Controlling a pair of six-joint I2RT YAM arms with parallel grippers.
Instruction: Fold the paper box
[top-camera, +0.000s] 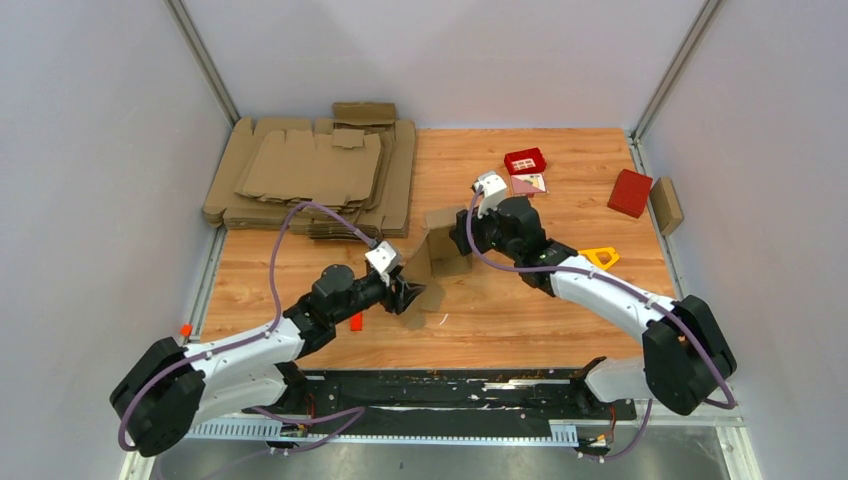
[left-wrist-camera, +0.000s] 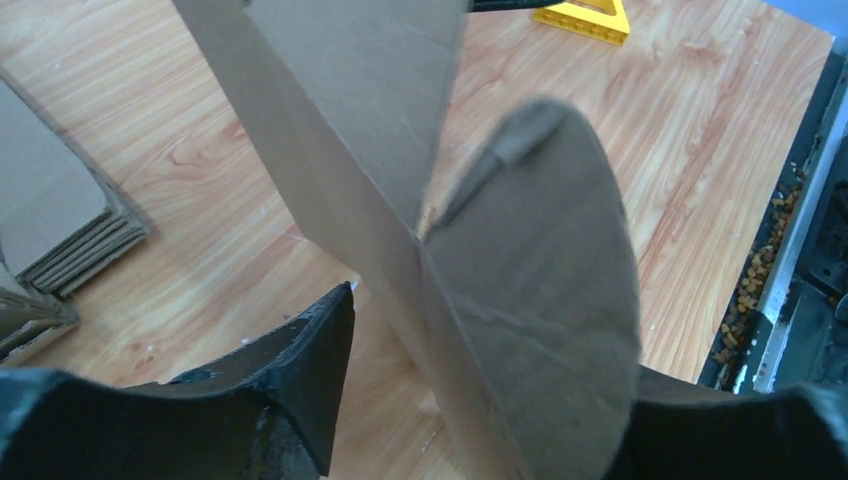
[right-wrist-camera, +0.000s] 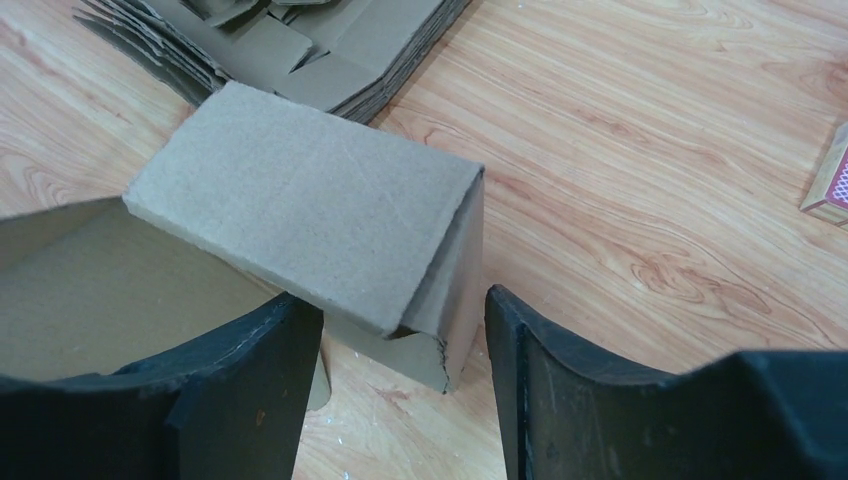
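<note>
Take the pile of flat blanks (top-camera: 310, 175) as your mark: the paper box (top-camera: 445, 250) sits on the table (top-camera: 540, 310) just off the pile's near right corner, apart from it. Your left tool (top-camera: 405, 293) lies on the side of the box away from the pile, toward the arm bases. Your right tool (top-camera: 468, 235) is at the box's other end, out to the right of the pile's near edge. In the left wrist view the left tool (left-wrist-camera: 490, 340) has its jaws standing apart, and a rounded tuck flap and one tall wall of the box (left-wrist-camera: 380, 150) rise between them, with nothing pinched. In the right wrist view the right tool (right-wrist-camera: 400, 300) also has its jaws apart. They straddle the closed corner of the box (right-wrist-camera: 300, 200) without clamping it. The long axis seems to run roughly from one tool to the other, closed end at the right tool and loose flaps at the left, though the top view is too foreshortened to be sure. Both tools are right at the box, so the next move likely turns on the left tool pressing that rounded flap inward while the right tool braces the far end.
</note>
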